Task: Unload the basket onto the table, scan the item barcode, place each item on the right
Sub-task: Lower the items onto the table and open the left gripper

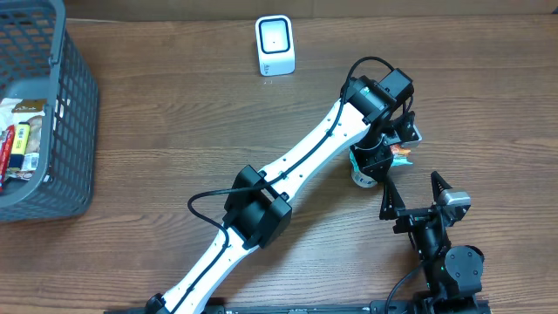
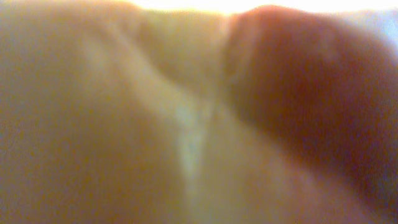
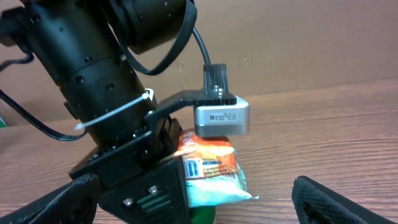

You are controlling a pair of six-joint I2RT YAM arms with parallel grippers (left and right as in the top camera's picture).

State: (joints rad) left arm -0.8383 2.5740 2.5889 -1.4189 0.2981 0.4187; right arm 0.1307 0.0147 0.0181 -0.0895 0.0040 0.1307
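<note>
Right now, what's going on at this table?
The left pincer is right at an orange-and-white snack packet. Whether it has gripped it or lifted it off the table is unclear. The right pincer hangs open nearby. The white scanner stands farther back, so the packet is not yet scanned.

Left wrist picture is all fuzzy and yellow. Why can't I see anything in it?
Left wrist view: completely out of focus, probably because something sits too close to the camera, with glare along the top. Right wrist view: sharp on the snack packet. Overhead view: clear, evenly lit.
</note>
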